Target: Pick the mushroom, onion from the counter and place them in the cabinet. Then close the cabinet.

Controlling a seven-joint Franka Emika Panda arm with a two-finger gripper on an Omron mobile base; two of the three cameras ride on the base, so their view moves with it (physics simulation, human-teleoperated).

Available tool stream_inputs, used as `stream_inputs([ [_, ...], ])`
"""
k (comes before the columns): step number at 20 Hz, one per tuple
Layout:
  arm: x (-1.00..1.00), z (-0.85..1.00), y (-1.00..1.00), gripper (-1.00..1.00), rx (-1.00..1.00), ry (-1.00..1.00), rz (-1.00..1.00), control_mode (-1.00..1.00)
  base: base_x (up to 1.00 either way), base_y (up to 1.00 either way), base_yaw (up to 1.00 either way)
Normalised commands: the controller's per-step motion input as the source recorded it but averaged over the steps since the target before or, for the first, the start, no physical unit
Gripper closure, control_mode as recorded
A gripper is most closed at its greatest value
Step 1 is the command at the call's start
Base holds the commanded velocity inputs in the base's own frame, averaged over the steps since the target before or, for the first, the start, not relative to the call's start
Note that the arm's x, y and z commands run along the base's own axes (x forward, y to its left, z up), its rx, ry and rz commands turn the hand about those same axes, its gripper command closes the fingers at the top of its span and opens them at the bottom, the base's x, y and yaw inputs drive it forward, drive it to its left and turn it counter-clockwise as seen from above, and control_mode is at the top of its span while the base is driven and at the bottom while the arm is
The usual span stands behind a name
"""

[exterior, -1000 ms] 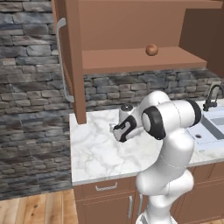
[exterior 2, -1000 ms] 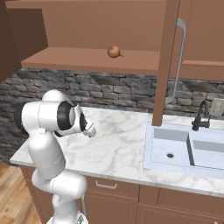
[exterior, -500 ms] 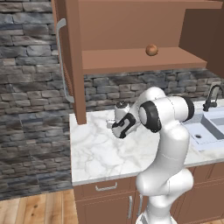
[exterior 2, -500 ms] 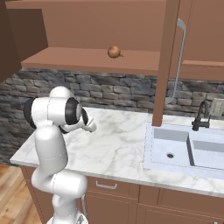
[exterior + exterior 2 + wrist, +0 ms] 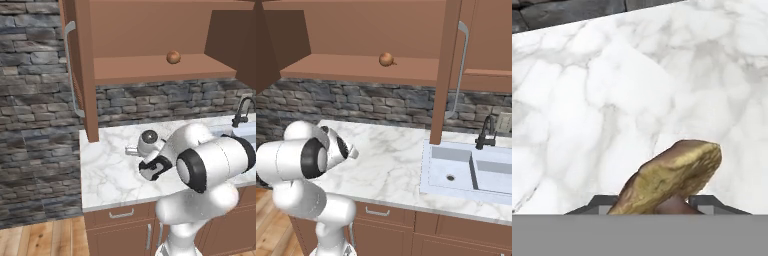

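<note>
Gripper [image 5: 657,202] clamped on mushroom [image 5: 672,177], held tilted above counter [image 5: 612,100]; onion [image 5: 173,57] resting on shelf of open cabinet [image 5: 150,70], well apart from arm, above counter

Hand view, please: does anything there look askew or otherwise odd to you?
The mushroom sits tilted between the fingertips of the claw, cap up to the right, above the counter. Nothing looks spilled or damaged.
</note>
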Motion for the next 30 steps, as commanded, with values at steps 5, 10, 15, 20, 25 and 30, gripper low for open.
stream_inputs([
  [5,-1.0,1.0,-0.15,1.0,0.0,-0.1,0.11,-1.0,0.0,0.0,0.0],
  [10,-0.89,1.0,-0.34,1.0,0.0,-0.02,0.13,-1.0,0.0,0.0,0.0],
  [15,-0.78,1.0,-0.27,1.0,0.0,0.0,0.13,-1.0,0.0,0.0,0.0],
  [20,-0.39,1.0,-0.1,1.0,-0.02,-0.1,0.09,-1.0,0.0,0.0,0.0],
  [25,-0.03,1.0,-0.04,1.0,-0.08,-0.19,0.03,-1.0,0.0,0.0,0.0],
  [30,-0.02,1.0,-0.05,1.0,-0.07,-0.13,0.0,-1.0,0.0,0.0,0.0],
])
